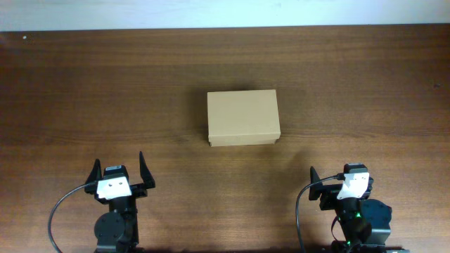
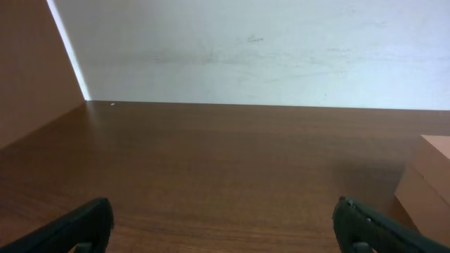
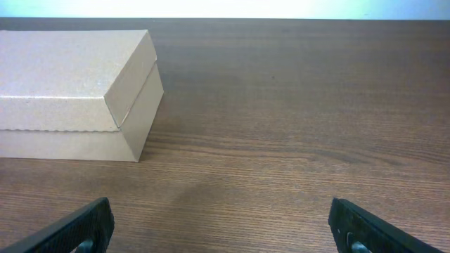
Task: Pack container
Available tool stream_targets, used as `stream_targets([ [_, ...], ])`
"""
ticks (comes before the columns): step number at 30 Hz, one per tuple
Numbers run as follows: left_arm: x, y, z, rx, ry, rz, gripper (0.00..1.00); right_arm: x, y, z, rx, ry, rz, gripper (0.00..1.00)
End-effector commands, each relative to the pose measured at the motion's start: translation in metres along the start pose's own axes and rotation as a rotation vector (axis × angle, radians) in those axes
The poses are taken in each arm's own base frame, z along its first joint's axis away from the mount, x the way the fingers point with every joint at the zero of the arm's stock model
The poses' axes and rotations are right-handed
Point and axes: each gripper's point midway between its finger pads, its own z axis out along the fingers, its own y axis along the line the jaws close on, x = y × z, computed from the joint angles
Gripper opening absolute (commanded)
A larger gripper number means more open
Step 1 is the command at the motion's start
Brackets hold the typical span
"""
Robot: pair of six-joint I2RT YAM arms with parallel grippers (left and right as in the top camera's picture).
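Nearest my lens in the left wrist view are the two dark fingertips [image 2: 88, 221] of the left claw [image 2: 225, 221], set far apart at the bottom corners, spread wide and holding nothing. The right claw [image 3: 221, 225] looks the same in its own view, with its fingers wide apart over the wood and nothing between them. From overhead I see both arms parked at the near edge of the table [image 1: 70, 84], left and right, each with a black cable [image 1: 60, 211] looping from its base. The box [image 1: 243, 116] sits on the table near the middle, well apart from both claws, farther away than they are and between them in the left-right sense. Its flap lid is down and its top is plain tan card. In the right wrist view it lies to the far left, with the lid seam running along its near side. In the left wrist view only a corner of it shows at the right edge. The stretch of table from each claw to the box shows as plain wood grain. Beyond the table's far edge stands a white wall [image 2: 246, 49], and a brown panel [image 2: 28, 63] rises on the far left.
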Motion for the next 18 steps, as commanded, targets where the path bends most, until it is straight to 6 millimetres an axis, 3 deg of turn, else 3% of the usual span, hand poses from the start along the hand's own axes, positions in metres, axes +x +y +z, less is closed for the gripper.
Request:
stream_targets([
  [1, 0.001, 0.002, 0.0, -0.011, -0.003, 0.007, 1.0, 0.001, 0.001, 0.0, -0.007, -0.001, 0.004, 0.99],
  [11, 0.001, -0.017, -0.002, 0.066, -0.006, 0.012, 1.0, 0.001, 0.001, 0.0, -0.007, -0.001, 0.004, 0.99],
  [18, 0.001, -0.017, -0.002, 0.069, -0.006, 0.012, 0.99, 0.001, 0.001, 0.0, -0.007, -0.001, 0.004, 0.99],
])
